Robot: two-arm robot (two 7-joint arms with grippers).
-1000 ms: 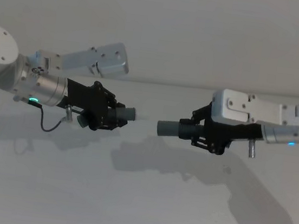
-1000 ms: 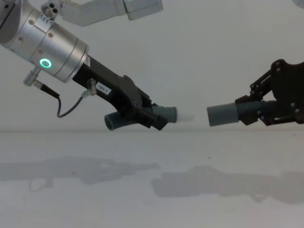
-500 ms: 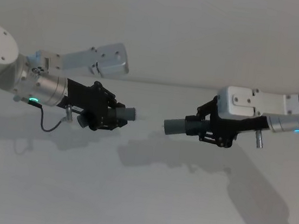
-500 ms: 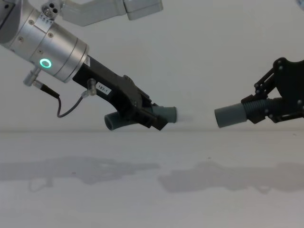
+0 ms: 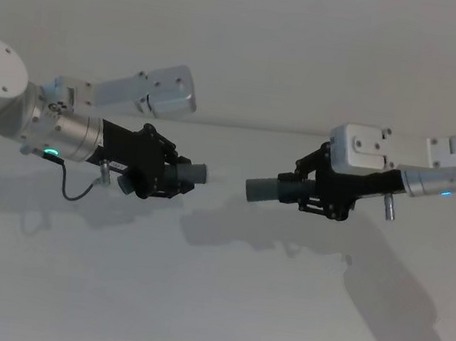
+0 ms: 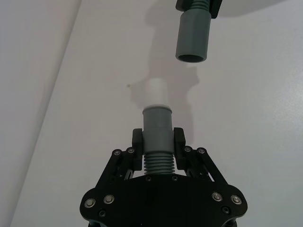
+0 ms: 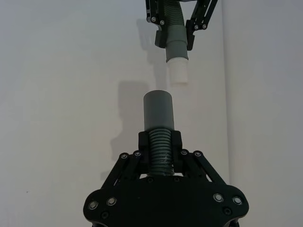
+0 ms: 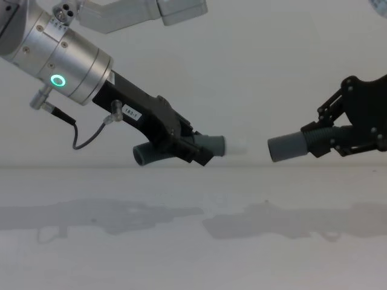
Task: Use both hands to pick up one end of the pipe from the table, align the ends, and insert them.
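Note:
Both grippers hang in the air above the white table point(image 5: 194, 308). My left gripper point(image 5: 165, 178) point(image 8: 188, 148) point(image 6: 157, 141) is shut on one pipe piece point(image 8: 208, 145), whose pale whitish tip point(image 8: 237, 146) point(image 6: 155, 91) points toward the right arm. The other pipe piece point(image 5: 274, 190) point(image 8: 289, 147) is held by my right gripper point(image 5: 318, 195) point(image 8: 336, 142) point(image 7: 160, 142), which is shut on it. Its grey socket mouth point(image 6: 192, 57) faces the tip across a small gap. The two ends are apart and slightly off line in both wrist views.
A thin black cable point(image 8: 91, 140) loops under the left arm with its glowing green ring point(image 8: 58, 80). Shadows of both arms lie on the table point(image 8: 181, 260), and a white wall stands behind.
The right gripper with its pipe piece drew back a little, then came closer to the left piece again, its wrist turning. The left arm has stayed still.

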